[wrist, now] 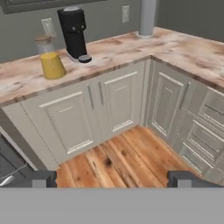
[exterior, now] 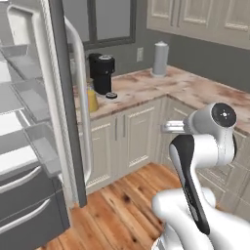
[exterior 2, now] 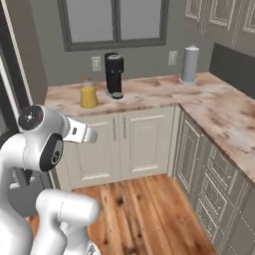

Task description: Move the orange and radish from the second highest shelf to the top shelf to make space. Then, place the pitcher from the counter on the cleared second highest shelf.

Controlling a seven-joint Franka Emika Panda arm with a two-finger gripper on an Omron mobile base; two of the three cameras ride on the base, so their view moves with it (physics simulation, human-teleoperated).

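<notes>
I see the pitcher standing upright on the tabletop, an amber-yellow cylinder with a paler upper part and lid. In the right base view it sits at about 9 o'clock from the black machine, just beside it but apart. From the hand view the pitcher stands near the tabletop's front edge. In the left base view the pitcher is half hidden behind the fridge door handle. The tabletop is beige-pink mottled stone, bending round the corner.

Amber-yellow pitcher (brown lid); beige-pink mottled counter; black coffee machine.
</notes>
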